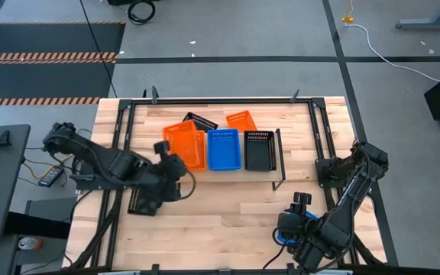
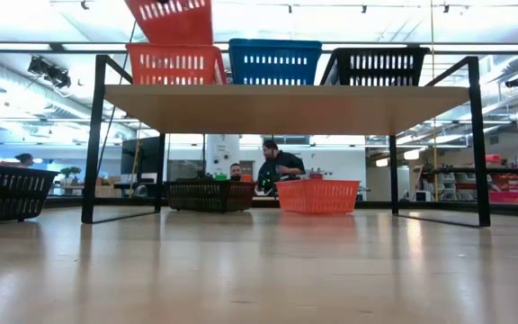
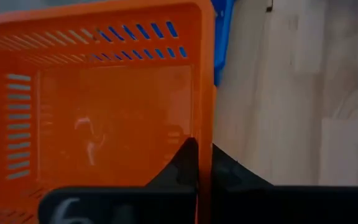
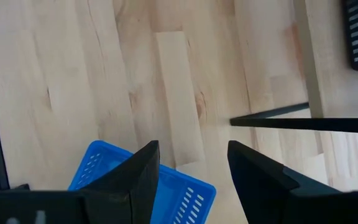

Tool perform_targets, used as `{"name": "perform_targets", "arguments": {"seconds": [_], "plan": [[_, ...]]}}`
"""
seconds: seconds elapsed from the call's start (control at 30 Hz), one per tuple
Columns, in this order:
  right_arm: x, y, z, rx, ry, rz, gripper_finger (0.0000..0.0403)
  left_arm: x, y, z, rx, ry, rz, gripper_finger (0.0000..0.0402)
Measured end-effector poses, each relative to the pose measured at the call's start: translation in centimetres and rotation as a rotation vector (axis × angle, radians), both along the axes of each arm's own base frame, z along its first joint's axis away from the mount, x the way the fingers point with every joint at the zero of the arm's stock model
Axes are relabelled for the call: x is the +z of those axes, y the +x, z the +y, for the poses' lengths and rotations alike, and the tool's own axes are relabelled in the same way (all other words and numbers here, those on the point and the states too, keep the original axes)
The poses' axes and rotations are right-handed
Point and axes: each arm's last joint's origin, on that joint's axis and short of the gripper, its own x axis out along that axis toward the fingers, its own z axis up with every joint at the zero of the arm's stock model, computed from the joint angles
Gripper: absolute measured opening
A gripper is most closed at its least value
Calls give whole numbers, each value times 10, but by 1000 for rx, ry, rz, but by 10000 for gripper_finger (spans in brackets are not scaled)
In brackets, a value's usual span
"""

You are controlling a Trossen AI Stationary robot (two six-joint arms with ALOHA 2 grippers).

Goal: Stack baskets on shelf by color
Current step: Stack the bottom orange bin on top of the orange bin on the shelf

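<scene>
A wide plank tabletop (image 1: 228,221) with black rails is filling the overhead view, and a low light-wood shelf (image 1: 277,156) on thin black legs is standing near its far middle.

Two dark arms are reaching in from the left and right sides. The left arm is stretching toward the shelf's left end, and its end effector (image 3: 202,163) is clamped on the wall of an orange basket (image 1: 183,145), carrying it tilted just above another orange basket (image 2: 176,65) that is sitting on the shelf. Beside that, a blue basket (image 1: 224,149) is resting in the middle of the shelf and a black basket (image 1: 259,150) at its right end.

The right arm is waiting near the tabletop's near right corner, its end effector (image 4: 188,171) standing apart and empty above a second blue basket (image 4: 145,177) lying on the tabletop.

Other baskets are lying off the shelf: a black one (image 1: 142,202) under the left arm, and a black one (image 1: 200,121) and an orange one (image 1: 241,120) behind the shelf.

Judging from this, each colour has its place started, the orange stack is gaining a second basket, and four loose baskets are waiting to be stacked.
</scene>
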Motion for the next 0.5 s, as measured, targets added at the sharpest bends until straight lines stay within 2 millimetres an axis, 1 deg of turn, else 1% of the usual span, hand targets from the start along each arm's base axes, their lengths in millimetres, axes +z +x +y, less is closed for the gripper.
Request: {"name": "perform_targets", "arguments": {"seconds": [0.13,0.27,0.4,0.5], "plan": [[0,0,0,9,-1,2,197,-6,11,15,-21,-32,77,5],[0,0,0,10,-2,3,197,-7,16,28,-43,-87,121,5],[0,0,0,12,-3,4,197,-8,17,33,-36,-103,128,6],[0,0,0,15,-4,6,197,-9,19,35,-51,-153,146,7]]}}
